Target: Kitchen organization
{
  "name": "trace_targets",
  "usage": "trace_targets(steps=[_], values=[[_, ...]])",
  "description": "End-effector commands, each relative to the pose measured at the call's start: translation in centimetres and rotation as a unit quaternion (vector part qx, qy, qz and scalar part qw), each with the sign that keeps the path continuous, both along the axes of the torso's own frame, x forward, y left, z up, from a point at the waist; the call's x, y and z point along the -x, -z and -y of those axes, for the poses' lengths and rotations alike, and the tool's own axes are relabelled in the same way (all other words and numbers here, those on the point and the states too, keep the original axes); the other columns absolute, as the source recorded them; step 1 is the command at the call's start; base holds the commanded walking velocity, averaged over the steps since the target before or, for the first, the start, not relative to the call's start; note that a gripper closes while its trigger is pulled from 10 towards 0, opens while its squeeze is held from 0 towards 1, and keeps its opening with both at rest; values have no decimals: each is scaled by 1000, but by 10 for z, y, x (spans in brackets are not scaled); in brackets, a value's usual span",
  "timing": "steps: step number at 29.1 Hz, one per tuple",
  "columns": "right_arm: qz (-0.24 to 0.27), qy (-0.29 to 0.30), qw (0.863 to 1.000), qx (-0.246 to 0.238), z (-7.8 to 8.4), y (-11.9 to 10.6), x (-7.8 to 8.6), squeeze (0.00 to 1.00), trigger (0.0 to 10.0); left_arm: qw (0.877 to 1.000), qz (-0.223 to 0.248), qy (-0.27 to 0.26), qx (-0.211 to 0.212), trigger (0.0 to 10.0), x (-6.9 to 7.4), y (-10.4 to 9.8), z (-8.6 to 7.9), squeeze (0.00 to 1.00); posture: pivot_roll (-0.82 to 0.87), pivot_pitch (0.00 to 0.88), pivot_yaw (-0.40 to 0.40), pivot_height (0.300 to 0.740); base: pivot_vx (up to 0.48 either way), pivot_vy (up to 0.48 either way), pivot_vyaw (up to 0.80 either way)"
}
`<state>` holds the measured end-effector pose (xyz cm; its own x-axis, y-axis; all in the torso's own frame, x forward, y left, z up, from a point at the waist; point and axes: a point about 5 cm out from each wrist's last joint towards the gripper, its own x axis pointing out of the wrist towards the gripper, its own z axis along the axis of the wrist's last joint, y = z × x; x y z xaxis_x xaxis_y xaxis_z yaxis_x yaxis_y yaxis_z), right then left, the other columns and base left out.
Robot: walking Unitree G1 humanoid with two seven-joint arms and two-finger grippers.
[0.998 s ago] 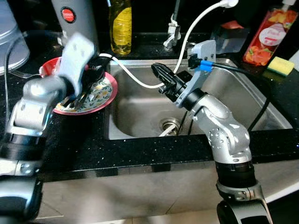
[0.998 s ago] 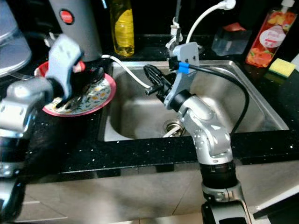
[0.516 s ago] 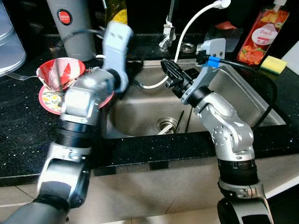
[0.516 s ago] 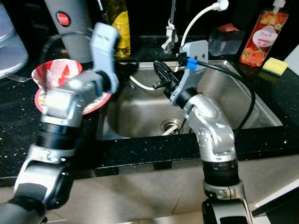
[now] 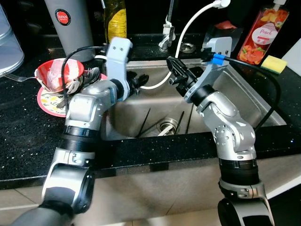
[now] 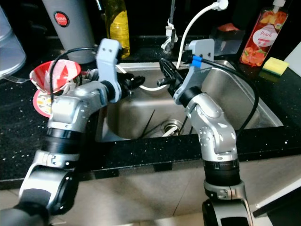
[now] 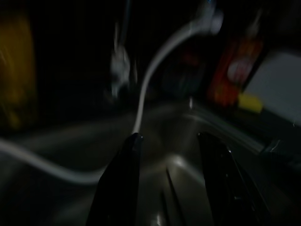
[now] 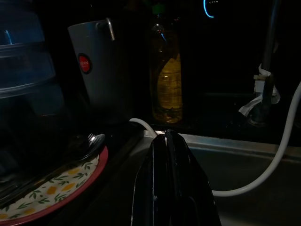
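Sink (image 5: pixel 263 101): left end effector (image 7: pixel 171 155) spread, over basin.

Brushed steel sink (image 5: pixel 263 101), glossy speckled black stone counter (image 5: pixel 19 141), silver metal arms

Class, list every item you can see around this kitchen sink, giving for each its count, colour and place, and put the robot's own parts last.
Sink: one, steel, set in the black counter.
Chopsticks: dark sticks lying in the basin near the drain; count unclear.
Hose: one, white, curving over the sink.
Plate: one, floral with red rim, on the counter left of the sink.
Bowl: one, red, on the plate.
Oil bottle: one, yellow, behind the sink.
Canister: one, grey, back left.
Soap bottle: one, red, back right.
Sponge: one, yellow, right counter.
Left gripper: open, above the basin.
Right gripper: shut, over the sink.
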<state>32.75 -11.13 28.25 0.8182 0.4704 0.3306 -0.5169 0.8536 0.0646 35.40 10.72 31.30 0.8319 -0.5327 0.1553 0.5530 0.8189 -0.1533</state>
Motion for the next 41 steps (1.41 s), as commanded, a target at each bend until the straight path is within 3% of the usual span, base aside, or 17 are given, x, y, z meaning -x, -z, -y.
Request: trace_targets(steps=[1, 3, 5, 7, 9, 16, 28, 39, 40, 41], values=[[0, 9, 1000, -8, 4, -1, -2, 0, 10000, 1000, 5, -13, -10, 10000, 3, -2, -7, 0, 98, 34, -13, 740, 0, 0, 0], [-1, 9, 1000, -9, 3, 1, -1, 0, 10000, 989, 14, -87, -118, 10000, 3, 8, -27, 0, 99, 35, -5, 740, 0, 0, 0], [-1, 9, 1000, -9, 3, 1, -1, 0, 10000, 989, 14, -87, -118, 10000, 3, 8, -27, 0, 99, 35, -5, 740, 0, 0, 0], [-4, 11, 1000, -10, 3, 3, 0, 0, 10000, 957, 42, -154, -242, 10000, 5, 15, -44, 0, 99, 33, 0, 740, 0, 0, 0], [-5, 12, 1000, -10, 3, 4, 0, 0, 10000, 941, 34, -171, -291, 10000, 7, 21, -55, 0, 95, 30, 12, 740, 0, 0, 0], [-7, 14, 1000, -9, 3, 6, 2, 0, 10000, 950, 10, -181, -254, 10000, 13, 18, -71, 0, 94, 32, 20, 740, 0, 0, 0], [-2, 7, 1000, -1, 4, 3, 2, 0, 10000, 923, 39, -145, -354, 10000, 32, 11, -86, 0, 94, 30, -1, 740, 0, 0, 0], [0, 3, 1000, -2, 2, 4, 0, 0, 10000, 890, -2, -173, -422, 10000, 40, 23, -114, 20, 118, 1, -2, 740, 0, 0, 0], [-2, 2, 1000, -3, 1, 5, 0, 0, 10000, 890, -7, -178, -419, 10000, 41, 25, -117, 1000, 120, 0, -6, 740, 0, 0, 0], [-2, 2, 1000, -3, 1, 5, 0, 0, 10000, 890, -7, -178, -419, 10000, 41, 25, -117, 1000, 120, 0, -6, 740, 0, 0, 0]])
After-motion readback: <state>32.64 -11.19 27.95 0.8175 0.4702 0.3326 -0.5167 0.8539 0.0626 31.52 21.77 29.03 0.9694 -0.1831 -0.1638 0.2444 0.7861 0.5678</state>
